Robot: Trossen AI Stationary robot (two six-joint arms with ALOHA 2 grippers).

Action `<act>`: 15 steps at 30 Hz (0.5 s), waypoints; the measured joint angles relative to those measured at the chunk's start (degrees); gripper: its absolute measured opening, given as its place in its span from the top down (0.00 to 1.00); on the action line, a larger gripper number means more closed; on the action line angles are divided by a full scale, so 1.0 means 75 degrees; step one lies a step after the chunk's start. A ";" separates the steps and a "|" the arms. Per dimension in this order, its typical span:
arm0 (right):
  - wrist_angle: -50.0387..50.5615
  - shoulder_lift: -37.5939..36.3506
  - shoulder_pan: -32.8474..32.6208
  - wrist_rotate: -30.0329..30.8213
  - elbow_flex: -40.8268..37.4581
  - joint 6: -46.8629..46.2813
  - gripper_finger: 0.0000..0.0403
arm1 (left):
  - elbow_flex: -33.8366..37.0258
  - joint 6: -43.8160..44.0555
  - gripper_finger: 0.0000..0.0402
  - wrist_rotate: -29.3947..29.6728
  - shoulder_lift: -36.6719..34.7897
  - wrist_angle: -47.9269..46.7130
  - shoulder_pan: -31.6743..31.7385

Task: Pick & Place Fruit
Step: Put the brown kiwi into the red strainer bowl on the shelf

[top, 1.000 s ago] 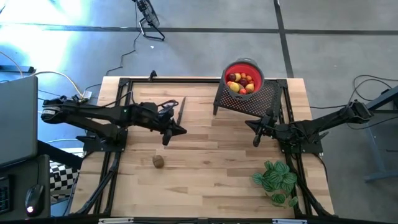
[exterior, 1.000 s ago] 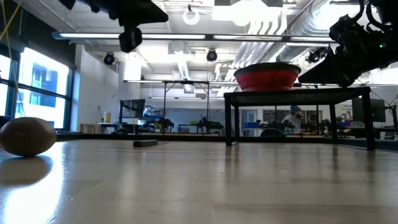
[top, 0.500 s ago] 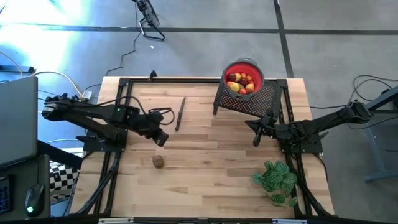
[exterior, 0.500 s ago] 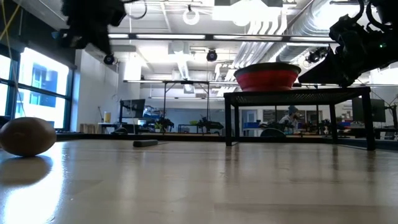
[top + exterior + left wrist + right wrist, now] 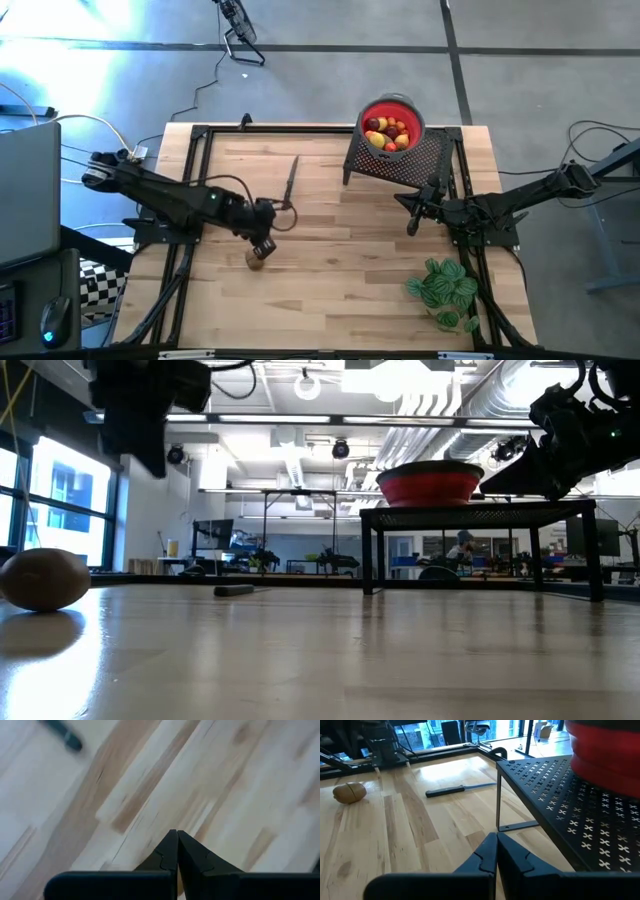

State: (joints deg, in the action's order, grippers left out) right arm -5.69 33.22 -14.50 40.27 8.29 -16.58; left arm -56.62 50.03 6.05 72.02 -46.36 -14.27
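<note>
Brown fruit (image 5: 256, 261) just under left claw (image 5: 264, 246), tips pressed together, empty.

The middle of the pale wooden plank table (image 5: 340, 250) lies bare from left to right, giving wide passage. At the far right a black perforated metal stand (image 5: 405, 160) rises on thin legs, carrying a red round bowl (image 5: 392, 122); the gap beneath its shelf is low. A thin dark knife (image 5: 290, 180) lies flat at far centre. A green leafy plant (image 5: 442, 288) crowds the near right corner. A small brown rounded fruit (image 5: 255, 261) sits near left.
</note>
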 joint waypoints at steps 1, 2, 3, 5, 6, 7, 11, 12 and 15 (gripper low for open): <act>-0.0001 -0.0002 0.0000 0.0001 0.0000 -0.0006 0.99 | 0.0003 0.0086 1.00 0.0005 0.0036 -0.0194 -0.0080; 0.0014 -0.0002 0.0000 0.0001 0.0000 -0.0006 0.99 | 0.0009 0.0189 1.00 0.0008 0.0063 -0.0365 -0.0153; 0.0040 -0.0002 0.0000 0.0001 -0.0001 -0.0002 0.99 | 0.0005 0.0312 1.00 0.0011 0.0087 -0.0400 -0.0224; 0.0050 -0.0002 0.0000 0.0003 0.0000 0.0003 0.99 | -0.0001 0.0567 1.00 0.0037 0.0129 -0.0594 -0.0373; 0.0068 -0.0002 0.0000 0.0003 0.0000 0.0000 0.99 | 0.0011 0.0659 1.00 0.0071 0.0135 -0.0719 -0.0458; 0.0096 -0.0002 0.0000 0.0001 0.0000 0.0003 0.99 | 0.0012 0.0725 1.00 0.0117 0.0162 -0.0690 -0.0559; 0.0101 -0.0002 0.0000 -0.0002 0.0000 0.0025 0.99 | 0.0000 0.0818 1.00 0.0242 0.0214 -0.0625 -0.0897; 0.0101 -0.0002 0.0000 0.0001 0.0000 0.0028 0.99 | -0.0002 0.0892 1.00 0.0290 0.0216 -0.0545 -0.0969; 0.0104 -0.0002 0.0000 0.0001 0.0000 0.0032 0.99 | 0.0000 0.0972 1.00 0.0450 0.0228 -0.0556 -0.1109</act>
State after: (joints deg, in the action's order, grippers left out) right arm -4.91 33.21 -14.50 40.27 8.29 -16.34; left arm -56.62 57.32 9.42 73.73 -50.54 -22.58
